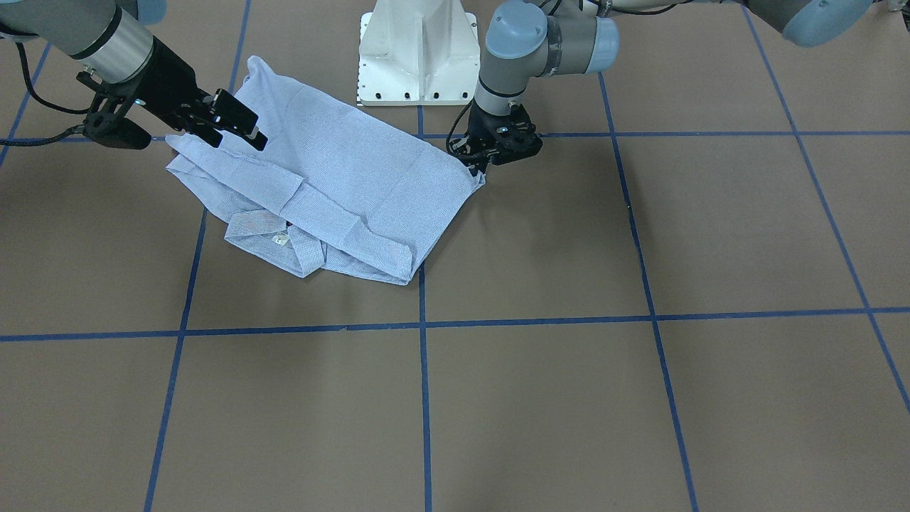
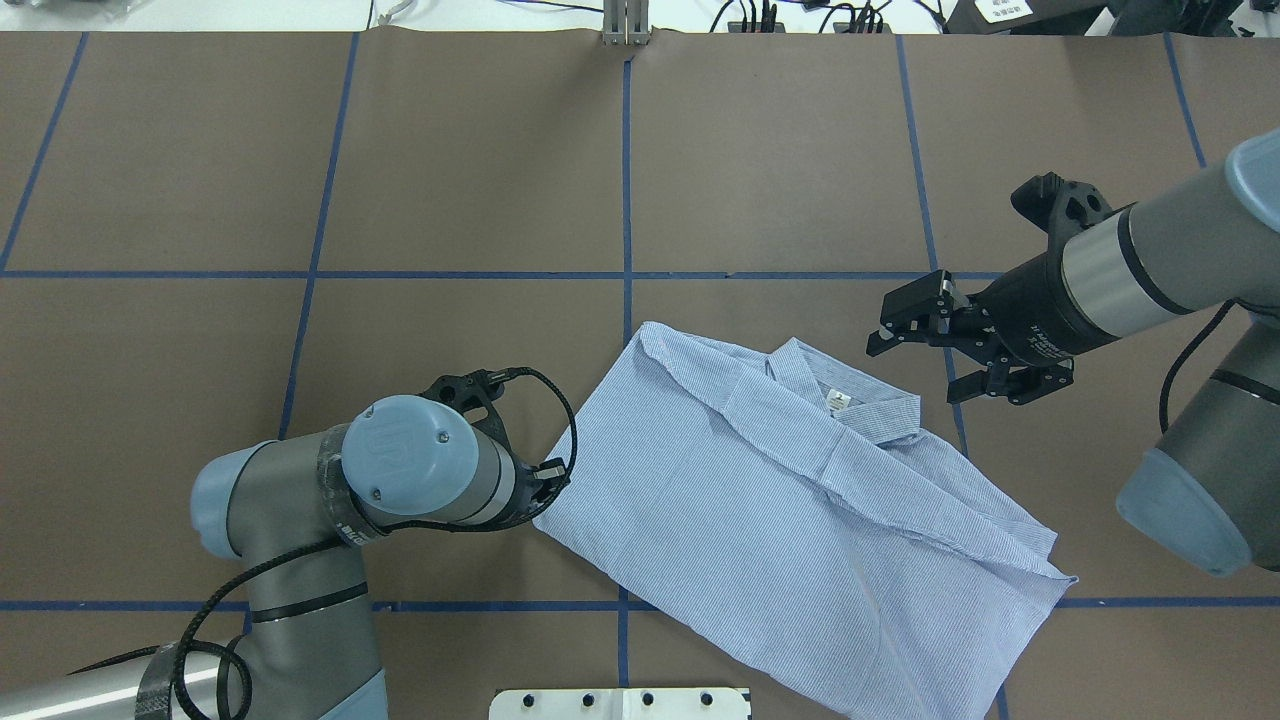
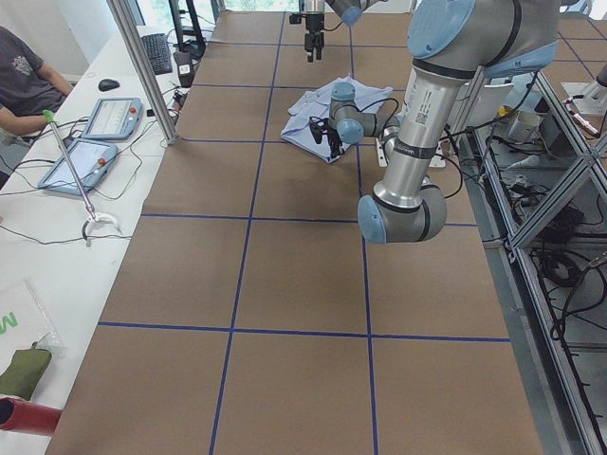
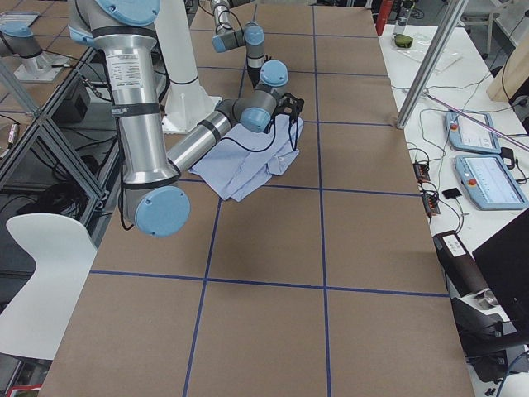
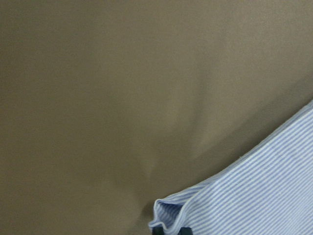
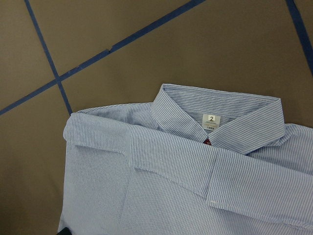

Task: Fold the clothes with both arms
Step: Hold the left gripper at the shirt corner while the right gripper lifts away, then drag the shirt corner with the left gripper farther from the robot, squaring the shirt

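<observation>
The light blue striped shirt (image 1: 355, 178) lies folded on the brown table, its collar (image 2: 845, 400) facing away from the robot. My left gripper (image 1: 480, 171) points straight down at the shirt's corner nearest my left arm and is shut on that corner. The left wrist view shows the curled corner (image 5: 171, 215) right at the fingertips. My right gripper (image 2: 915, 355) hovers open just past the collar side, holding nothing. The right wrist view looks down on the collar and its label (image 6: 211, 120).
The white pedestal base (image 1: 416, 57) stands just behind the shirt. Blue tape lines (image 2: 626, 180) grid the table. A side table with tablets (image 3: 104, 118) and a seated person (image 3: 24, 76) lie beyond the far edge.
</observation>
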You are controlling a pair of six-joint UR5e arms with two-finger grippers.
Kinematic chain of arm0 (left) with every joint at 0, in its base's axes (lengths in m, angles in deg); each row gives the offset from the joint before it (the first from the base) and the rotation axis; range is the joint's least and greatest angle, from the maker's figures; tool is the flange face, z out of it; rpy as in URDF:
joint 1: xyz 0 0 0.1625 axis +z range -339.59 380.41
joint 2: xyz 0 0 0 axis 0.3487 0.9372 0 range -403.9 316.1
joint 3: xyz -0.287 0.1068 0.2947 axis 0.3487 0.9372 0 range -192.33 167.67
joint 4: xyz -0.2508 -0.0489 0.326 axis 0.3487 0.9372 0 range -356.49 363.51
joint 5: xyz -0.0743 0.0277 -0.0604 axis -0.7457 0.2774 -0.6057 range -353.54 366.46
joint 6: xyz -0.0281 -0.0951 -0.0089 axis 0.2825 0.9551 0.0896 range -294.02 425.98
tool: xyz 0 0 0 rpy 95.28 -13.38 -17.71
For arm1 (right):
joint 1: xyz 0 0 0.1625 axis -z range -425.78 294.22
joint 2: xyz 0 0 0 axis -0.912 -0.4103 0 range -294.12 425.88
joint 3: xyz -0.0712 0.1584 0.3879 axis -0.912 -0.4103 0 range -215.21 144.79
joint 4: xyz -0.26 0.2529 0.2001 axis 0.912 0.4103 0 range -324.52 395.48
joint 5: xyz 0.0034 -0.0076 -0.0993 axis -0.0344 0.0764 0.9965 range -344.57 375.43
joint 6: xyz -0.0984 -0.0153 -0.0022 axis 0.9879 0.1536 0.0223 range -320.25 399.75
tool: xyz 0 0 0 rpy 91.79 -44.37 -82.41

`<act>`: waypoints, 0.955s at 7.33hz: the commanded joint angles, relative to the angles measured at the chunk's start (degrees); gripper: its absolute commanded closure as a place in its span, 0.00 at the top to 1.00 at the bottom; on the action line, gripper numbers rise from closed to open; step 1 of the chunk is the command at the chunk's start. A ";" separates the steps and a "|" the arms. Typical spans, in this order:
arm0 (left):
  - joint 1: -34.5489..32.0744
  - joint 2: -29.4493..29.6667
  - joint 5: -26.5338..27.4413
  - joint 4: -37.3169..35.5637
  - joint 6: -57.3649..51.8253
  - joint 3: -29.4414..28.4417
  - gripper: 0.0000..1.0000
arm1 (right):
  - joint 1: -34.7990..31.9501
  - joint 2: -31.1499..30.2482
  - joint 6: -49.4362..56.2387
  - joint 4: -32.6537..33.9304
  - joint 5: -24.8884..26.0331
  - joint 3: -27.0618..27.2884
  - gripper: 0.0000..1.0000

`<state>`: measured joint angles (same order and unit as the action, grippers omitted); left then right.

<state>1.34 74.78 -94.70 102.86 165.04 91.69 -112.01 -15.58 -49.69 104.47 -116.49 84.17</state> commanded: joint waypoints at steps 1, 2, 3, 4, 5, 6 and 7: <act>-2.88 0.41 0.00 0.05 -1.32 0.75 0.00 | -0.34 -0.10 1.62 0.00 0.00 -0.46 1.00; -5.69 0.50 -0.09 0.23 -6.20 0.31 0.00 | -0.43 -0.10 1.99 0.00 0.00 -0.46 1.00; -9.72 0.50 -0.09 2.06 -11.56 -0.56 0.00 | -0.43 -0.01 1.99 -0.09 0.00 -0.81 1.00; -12.29 1.46 -0.09 5.64 -13.70 -4.31 0.00 | -0.43 -0.01 1.99 -0.09 0.00 -0.90 1.00; -14.14 5.47 -0.09 9.51 -15.20 -11.57 0.00 | -0.43 -0.01 1.99 -0.09 0.00 -1.07 1.00; -15.46 10.39 0.00 13.46 -16.52 -19.48 0.00 | -0.70 -0.01 2.08 -0.18 0.09 -1.34 1.00; -17.22 14.70 0.00 17.42 -17.75 -26.78 0.00 | -0.96 -0.01 2.08 -0.18 0.00 -1.43 1.00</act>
<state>-13.71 84.04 -94.73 115.32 149.02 74.13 -112.69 -15.59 -47.64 104.33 -116.45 82.92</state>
